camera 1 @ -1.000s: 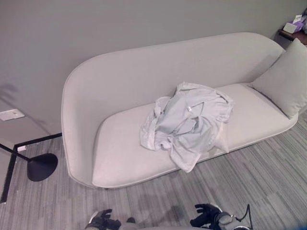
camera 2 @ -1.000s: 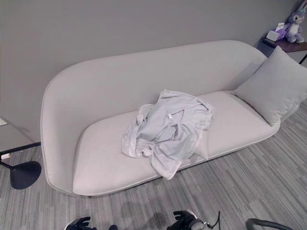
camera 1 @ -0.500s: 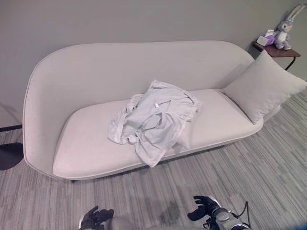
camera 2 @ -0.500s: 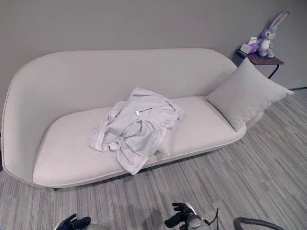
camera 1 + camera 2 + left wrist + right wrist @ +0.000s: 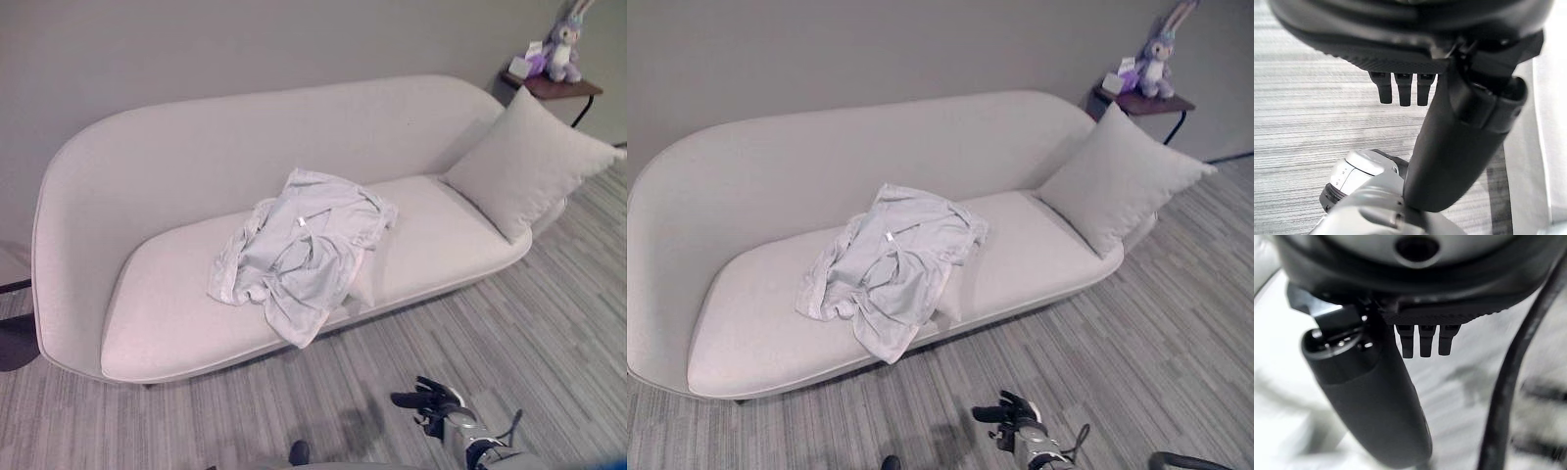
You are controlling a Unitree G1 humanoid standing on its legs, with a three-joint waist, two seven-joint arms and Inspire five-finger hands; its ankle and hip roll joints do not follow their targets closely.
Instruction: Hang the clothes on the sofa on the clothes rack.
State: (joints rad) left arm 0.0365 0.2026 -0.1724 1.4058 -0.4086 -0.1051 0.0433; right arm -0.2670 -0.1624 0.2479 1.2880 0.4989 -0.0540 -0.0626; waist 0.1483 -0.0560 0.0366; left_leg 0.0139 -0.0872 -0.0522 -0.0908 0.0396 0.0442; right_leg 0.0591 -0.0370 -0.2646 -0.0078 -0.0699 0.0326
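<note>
My view had swung right; the shirt [image 5: 302,250] lay mid-sofa [image 5: 157,323], untouched; my right robot hand [image 5: 427,401] was moving fast, empty.

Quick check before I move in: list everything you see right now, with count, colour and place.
Sofa: one, off-white, against the grey wall.
Clothes: one crumpled pale grey-white heap, mid-seat, one edge hanging over the front.
Cushion: one, off-white, leaning at the sofa's right end.
Side table: one, dark, right of the sofa by the wall.
Plush rabbit: one, purple-grey, on the side table.
Small box: one, white, beside the rabbit.
Right robot hand: dark, low over the floor, open, holding nothing.
Left robot hand: dark, over the floor, open, holding nothing.
</note>
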